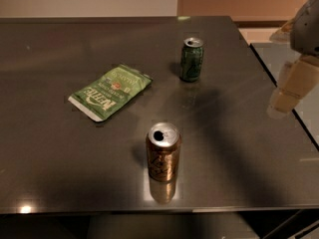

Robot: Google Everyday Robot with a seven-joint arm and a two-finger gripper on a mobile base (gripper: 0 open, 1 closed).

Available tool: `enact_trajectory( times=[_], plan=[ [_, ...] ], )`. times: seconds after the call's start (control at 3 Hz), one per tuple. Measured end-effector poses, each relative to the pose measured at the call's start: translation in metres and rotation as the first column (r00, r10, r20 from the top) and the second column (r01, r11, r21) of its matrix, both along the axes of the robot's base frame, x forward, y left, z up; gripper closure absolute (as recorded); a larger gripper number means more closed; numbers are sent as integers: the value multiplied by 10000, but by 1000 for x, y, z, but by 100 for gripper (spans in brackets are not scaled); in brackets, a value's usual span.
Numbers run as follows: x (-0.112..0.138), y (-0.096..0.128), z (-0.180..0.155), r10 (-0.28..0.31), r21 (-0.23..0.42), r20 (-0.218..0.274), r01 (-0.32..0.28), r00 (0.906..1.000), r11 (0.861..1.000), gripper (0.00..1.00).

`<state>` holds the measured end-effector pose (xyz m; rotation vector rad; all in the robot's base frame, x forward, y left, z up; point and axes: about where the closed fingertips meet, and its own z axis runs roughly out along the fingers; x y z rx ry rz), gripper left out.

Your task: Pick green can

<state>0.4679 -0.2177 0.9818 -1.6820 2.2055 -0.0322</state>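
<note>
Standing upright, green can (191,59) is likely light, thin-walled, slippery; take it mid-body. The gripper (286,91) hovers well to its right, fully open.

Small dark green metal soda can (191,59): silver top, drinking hole open, faint pale markings on the side. Standing upright on the dark tabletop (239,153), far half, right of centre. Nothing touches it. The pale gripper (284,96) hangs well apart, off to the can's right.
</note>
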Motion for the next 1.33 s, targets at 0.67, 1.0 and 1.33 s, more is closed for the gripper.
enact_trajectory(
  times=[0.67, 1.0, 1.33],
  plan=[
    [104, 0, 2, -481, 1787, 467, 390, 9978, 9831, 0],
    [150, 8, -5, -711, 2357, 534, 567, 9960, 9702, 0],
    [180, 23, -22, -833, 2653, 367, 707, 9959, 9616, 0]
  ],
)
